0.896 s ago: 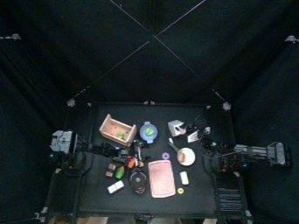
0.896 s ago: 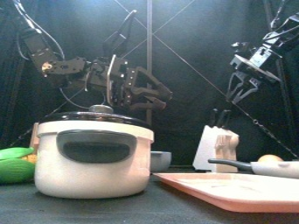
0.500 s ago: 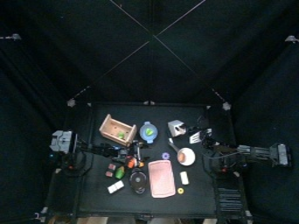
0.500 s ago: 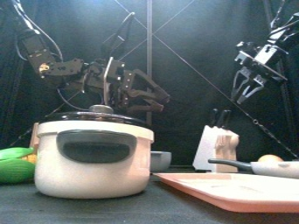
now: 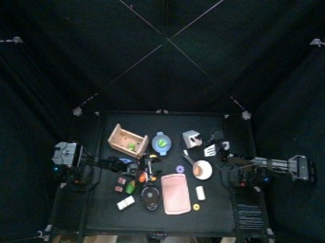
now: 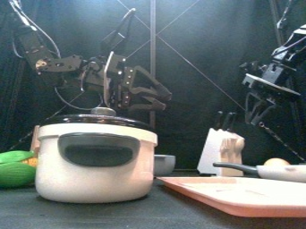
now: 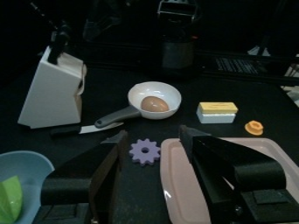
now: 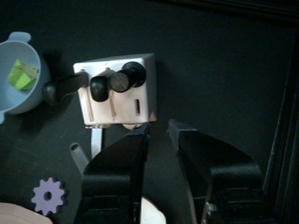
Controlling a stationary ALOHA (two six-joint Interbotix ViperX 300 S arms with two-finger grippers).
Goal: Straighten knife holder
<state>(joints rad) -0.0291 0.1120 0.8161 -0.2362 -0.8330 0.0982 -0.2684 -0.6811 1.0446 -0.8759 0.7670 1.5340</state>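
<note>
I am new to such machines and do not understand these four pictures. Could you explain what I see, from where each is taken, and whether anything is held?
This is a robot with two black arms at a small black table. One picture looks straight down, one looks level from the table's front edge, and two come from cameras on the wrists. The left pincer is open and holds nothing. The right pincer hangs beside the knife holder, a pale block with dark handles, and holds nothing. Also on the table: a cream pot, a pink board, a pan with an egg and a purple gear.
</note>
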